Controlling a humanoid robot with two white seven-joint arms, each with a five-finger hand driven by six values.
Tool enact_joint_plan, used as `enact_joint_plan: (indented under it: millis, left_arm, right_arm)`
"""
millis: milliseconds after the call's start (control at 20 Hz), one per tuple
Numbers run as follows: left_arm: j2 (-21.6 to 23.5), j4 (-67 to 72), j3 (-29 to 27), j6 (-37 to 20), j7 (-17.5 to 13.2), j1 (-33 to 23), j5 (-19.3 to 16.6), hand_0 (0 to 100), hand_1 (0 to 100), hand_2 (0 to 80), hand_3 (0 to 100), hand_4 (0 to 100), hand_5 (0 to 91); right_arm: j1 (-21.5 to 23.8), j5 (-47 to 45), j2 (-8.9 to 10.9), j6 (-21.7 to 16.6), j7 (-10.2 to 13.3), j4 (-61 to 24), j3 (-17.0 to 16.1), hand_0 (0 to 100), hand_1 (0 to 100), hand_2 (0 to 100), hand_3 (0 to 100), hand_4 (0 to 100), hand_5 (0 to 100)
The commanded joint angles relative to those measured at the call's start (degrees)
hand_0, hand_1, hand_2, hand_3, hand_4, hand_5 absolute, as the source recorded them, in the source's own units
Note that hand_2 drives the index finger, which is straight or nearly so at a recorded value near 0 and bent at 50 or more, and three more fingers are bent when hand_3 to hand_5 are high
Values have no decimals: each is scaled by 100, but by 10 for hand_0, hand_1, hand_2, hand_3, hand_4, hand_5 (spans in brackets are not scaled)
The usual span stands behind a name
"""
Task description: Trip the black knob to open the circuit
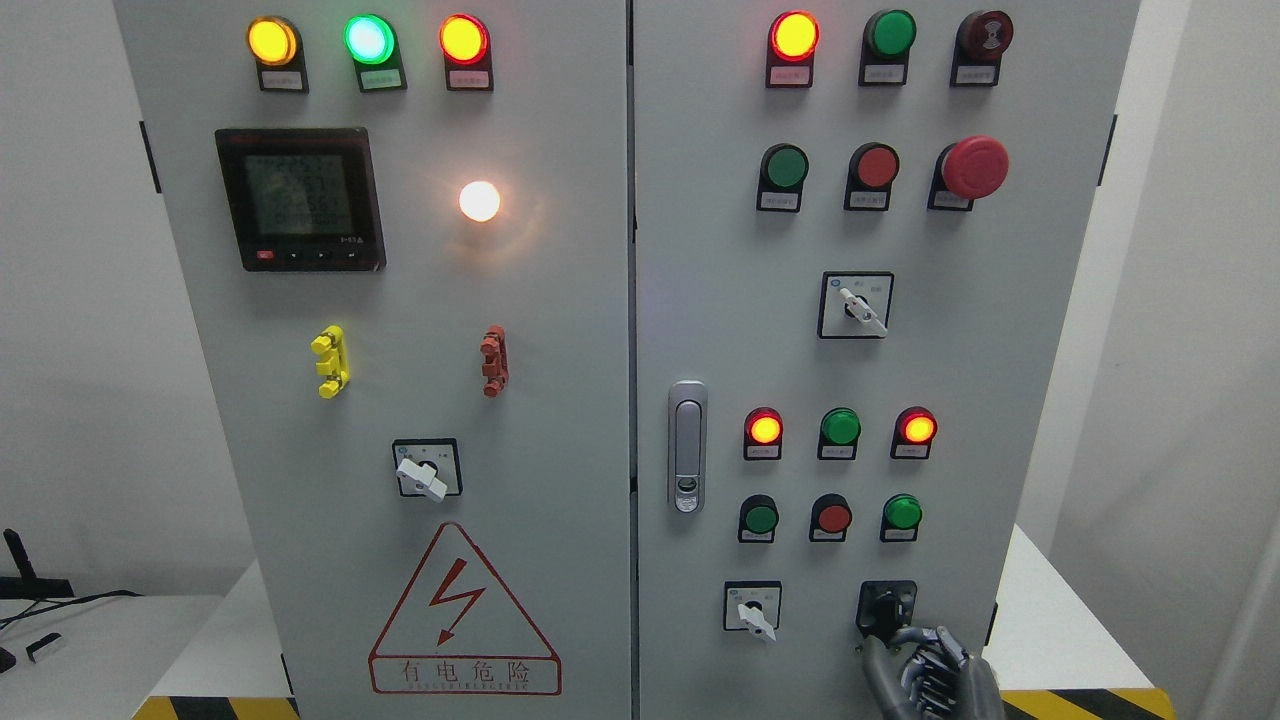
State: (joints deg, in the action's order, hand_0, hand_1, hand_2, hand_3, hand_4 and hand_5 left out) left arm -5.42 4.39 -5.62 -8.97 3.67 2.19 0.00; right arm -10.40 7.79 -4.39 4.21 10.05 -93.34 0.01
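The black knob sits low on the right door of the cabinet, at about 5 o'clock in the head view, just right of a white selector switch. The right hand comes up from the bottom edge at 5 o'clock, its fingers curled and reaching the knob's lower edge; whether they grip it I cannot tell. Above the knob, a green button is unlit.

Grey cabinet on hazard-striped floor.
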Motion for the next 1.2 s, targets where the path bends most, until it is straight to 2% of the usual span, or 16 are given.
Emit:
enact_joint_plan:
  millis: [0, 1152]
  left_arm:
    - [-3, 0, 0, 1, 2, 0, 26, 120, 389, 0, 0, 0, 0]
    - [-3, 0, 0, 1, 2, 0, 26, 120, 389, 0, 0, 0, 0]
  right_arm:
    - [-5, 4, 0, -16, -4, 0, 113, 387, 684, 550, 929, 1000, 1000]
    - [-41, -5, 0, -16, -12, 8, 113, 389, 682, 539, 926, 1000, 1000]
